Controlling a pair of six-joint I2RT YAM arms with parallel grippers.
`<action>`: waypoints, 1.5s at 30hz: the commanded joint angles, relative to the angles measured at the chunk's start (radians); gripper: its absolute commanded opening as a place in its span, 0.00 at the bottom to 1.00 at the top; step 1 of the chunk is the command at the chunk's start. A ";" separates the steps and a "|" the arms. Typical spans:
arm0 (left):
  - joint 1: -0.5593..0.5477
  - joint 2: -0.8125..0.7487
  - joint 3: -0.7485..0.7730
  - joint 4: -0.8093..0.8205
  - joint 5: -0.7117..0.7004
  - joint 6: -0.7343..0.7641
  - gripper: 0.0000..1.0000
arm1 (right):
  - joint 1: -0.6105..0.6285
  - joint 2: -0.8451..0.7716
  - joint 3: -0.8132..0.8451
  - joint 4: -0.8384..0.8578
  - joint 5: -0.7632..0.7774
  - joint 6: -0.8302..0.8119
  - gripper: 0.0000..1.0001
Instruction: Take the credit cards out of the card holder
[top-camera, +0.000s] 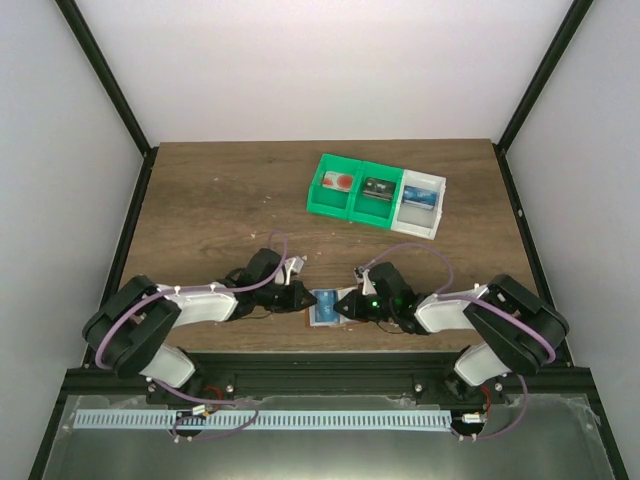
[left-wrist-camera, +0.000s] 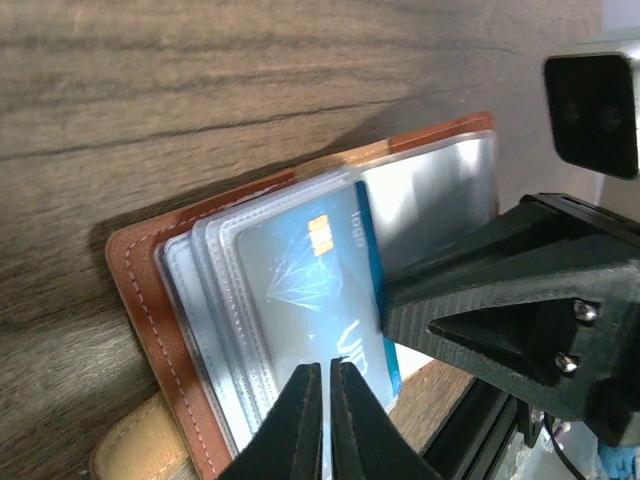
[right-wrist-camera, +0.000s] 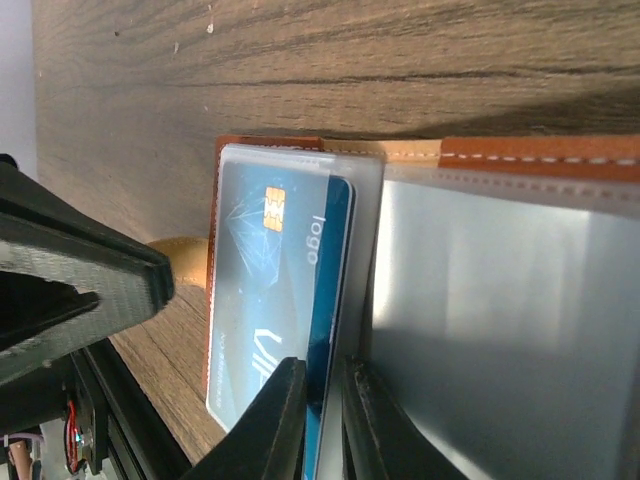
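The holder (top-camera: 322, 306) is lying open at the middle of the worktop's (top-camera: 220, 200) near edge, brown leather down and clear sleeves (left-wrist-camera: 430, 190) facing up, between the two grippers. The blue card (left-wrist-camera: 300, 290) is sitting in one sleeve, chip showing. The left gripper (left-wrist-camera: 325, 400) is clenched, fingers almost touching, tips over that sleeve's end. The right gripper (right-wrist-camera: 322, 420) is reaching in from the opposite side, jaws narrowly parted around the blue card's edge; whether they are pinching it I cannot tell. Toward the far edge, right of middle, two green bins (top-camera: 318, 192) and a white bin (top-camera: 420, 224) are standing in a row, a white card (top-camera: 340, 182) with a red mark lying in the leftmost.
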 joint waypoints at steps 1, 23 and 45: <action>-0.009 0.064 0.004 0.051 0.030 -0.004 0.04 | -0.005 -0.002 -0.018 0.018 -0.008 0.008 0.11; -0.007 0.183 0.009 0.006 0.013 0.059 0.00 | -0.063 -0.125 -0.108 -0.001 -0.024 -0.042 0.00; -0.007 0.195 -0.005 0.030 0.023 0.046 0.00 | -0.071 -0.060 -0.095 0.092 -0.063 0.025 0.01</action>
